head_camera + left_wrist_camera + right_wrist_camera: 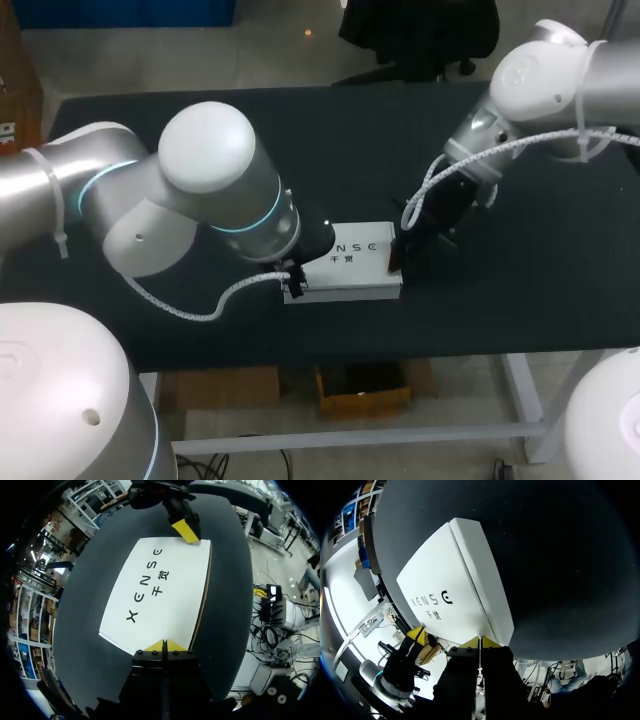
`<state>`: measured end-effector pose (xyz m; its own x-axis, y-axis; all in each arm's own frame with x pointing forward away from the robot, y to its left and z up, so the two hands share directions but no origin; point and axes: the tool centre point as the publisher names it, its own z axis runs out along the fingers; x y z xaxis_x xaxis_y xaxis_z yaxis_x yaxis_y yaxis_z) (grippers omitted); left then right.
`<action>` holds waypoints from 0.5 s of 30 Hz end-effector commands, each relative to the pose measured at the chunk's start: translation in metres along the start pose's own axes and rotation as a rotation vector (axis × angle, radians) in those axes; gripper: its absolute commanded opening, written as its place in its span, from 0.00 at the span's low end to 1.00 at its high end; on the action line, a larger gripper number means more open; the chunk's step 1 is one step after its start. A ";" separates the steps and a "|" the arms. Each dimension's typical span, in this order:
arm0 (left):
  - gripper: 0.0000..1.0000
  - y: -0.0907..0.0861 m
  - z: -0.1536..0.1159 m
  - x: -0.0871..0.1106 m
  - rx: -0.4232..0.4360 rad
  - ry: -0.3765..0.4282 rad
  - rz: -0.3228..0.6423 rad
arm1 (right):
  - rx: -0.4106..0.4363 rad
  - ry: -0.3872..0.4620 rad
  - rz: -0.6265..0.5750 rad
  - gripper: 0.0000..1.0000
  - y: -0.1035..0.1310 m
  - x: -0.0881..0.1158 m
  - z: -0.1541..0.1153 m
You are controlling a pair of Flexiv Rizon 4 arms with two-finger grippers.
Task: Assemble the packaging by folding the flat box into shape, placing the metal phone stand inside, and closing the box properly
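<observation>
The left arm comes in over the dark table. The left gripper sits at the left end of the white box, its yellow tips pressed together on nothing and resting at the box's edge. The box lies flat near the table's middle, folded into shape. At its right end the right gripper also has its tips closed together, empty, against the edge.

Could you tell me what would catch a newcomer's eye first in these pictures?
A white box with dark lettering lies in the middle of the black table. The left gripper meets one short end of it and the right gripper the opposite end, each with its yellow tips closed together.
</observation>
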<state>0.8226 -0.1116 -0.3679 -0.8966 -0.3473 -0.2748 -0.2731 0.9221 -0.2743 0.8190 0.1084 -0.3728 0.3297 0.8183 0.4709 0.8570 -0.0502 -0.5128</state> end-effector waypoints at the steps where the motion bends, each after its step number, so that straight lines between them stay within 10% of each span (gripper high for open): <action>1: 0.00 0.001 0.013 0.002 -0.003 0.004 -0.007 | 0.015 -0.001 0.002 0.00 0.008 -0.002 0.005; 15: 0.00 0.001 0.001 0.003 0.015 -0.017 -0.011 | -0.008 0.011 -0.019 0.00 -0.002 0.001 -0.002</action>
<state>0.8257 -0.1117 -0.3717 -0.8943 -0.3563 -0.2706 -0.2775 0.9162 -0.2893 0.8238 0.1095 -0.3751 0.3204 0.8140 0.4846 0.8579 -0.0324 -0.5128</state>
